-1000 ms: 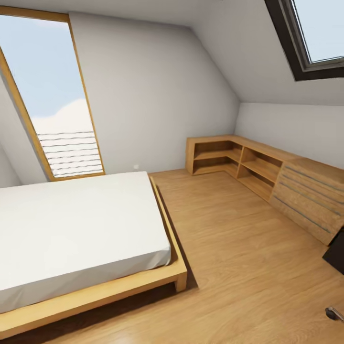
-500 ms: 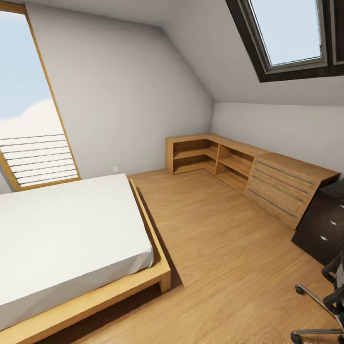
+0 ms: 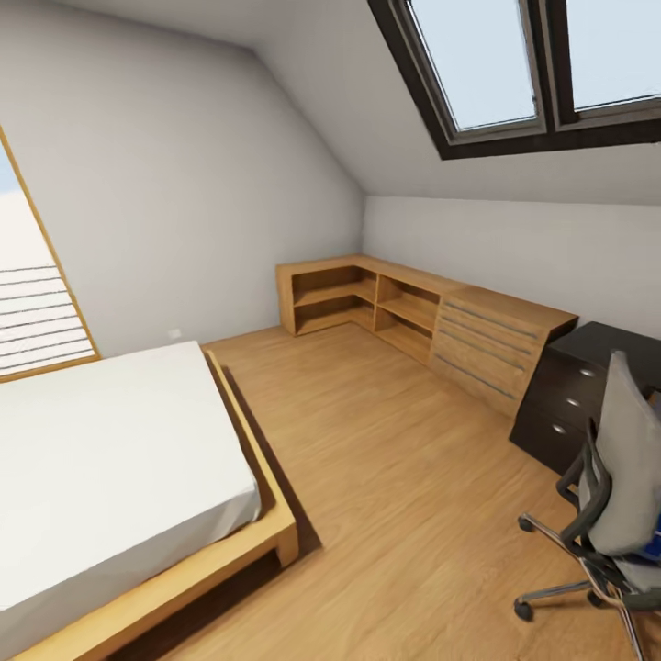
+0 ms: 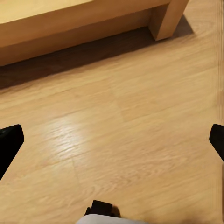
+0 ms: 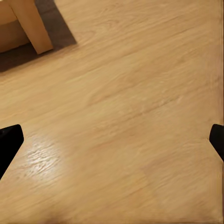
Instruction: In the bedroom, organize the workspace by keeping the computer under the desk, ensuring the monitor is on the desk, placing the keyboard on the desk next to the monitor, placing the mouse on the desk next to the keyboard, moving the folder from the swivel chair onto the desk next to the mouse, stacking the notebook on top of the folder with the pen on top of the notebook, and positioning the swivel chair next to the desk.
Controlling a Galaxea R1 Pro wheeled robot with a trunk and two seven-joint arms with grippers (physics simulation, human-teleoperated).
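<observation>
Two grippers idle over bare floor; task items at 4 o'clock in the head view.

Left gripper (image 4: pixel 112 137) and right gripper (image 5: pixel 112 137): fingers spread wide, nothing held, wooden floor (image 3: pixel 395 477) below. Swivel chair (image 3: pixel 620 487) stands at 4 o'clock, just beside the black worktop (image 3: pixel 588 376) at 3 o'clock. A sliver of blue folder (image 3: pixel 652 548) lies on the seat. Judgement: folder thin, light, likely slick, may flex; take it by an overhanging edge. Chair rolls freely on castors; push at the backrest. Bed (image 3: pixel 119 468) at 8 o'clock.
</observation>
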